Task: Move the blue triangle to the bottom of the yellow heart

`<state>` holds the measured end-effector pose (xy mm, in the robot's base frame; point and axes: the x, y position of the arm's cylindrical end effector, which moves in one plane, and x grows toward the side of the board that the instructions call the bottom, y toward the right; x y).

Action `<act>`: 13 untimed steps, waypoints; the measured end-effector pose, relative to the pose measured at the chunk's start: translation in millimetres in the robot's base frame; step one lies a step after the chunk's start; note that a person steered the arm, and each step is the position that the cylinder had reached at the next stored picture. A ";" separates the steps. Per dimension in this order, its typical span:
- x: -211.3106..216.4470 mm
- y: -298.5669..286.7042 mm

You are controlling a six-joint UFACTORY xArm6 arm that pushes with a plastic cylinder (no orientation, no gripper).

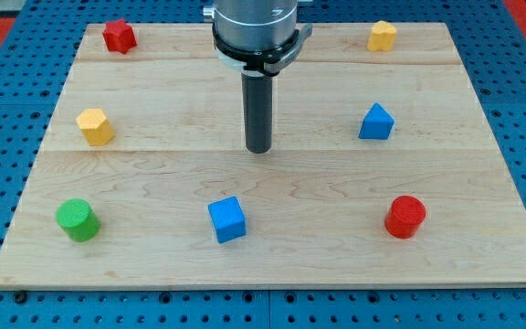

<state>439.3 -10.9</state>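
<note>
The small blue triangle block sits on the right half of the pale wooden desk, roughly level with my tip and well apart from it toward the view's right. That is the relation everything hangs on: the triangle lies to the right of my tip and only slightly above it in the view, with bare wood between us.

The yellow heart-shaped block stands near the desk's top right corner, almost straight above the triangle in the view and well apart from it. So the triangle already lies below the heart, just not close. I judge the coming push should run toward the view's top, which means my tip must first get round to the triangle's lower side, not strike it from the left, where a shove would only send it toward the right edge.

My hand is no gripper at all: it is a straight dark rod that holds nothing and touches no block now.

Further out, a red cylinder sits lower right, a blue cube below my tip, a green cylinder lower left, a yellow hexagonal block at left, and a red block of unclear shape top left. None lies between triangle and heart.
</note>
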 end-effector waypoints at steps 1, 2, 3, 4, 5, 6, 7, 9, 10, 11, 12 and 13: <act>-1.4 13.2; 6.5 83.5; 21.9 137.3; -18.2 139.6; -47.8 193.0; -48.7 192.9; -62.1 191.4; -82.5 263.7; -108.9 245.1; -107.4 233.0; -107.8 233.9; -106.8 228.6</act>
<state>332.5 217.7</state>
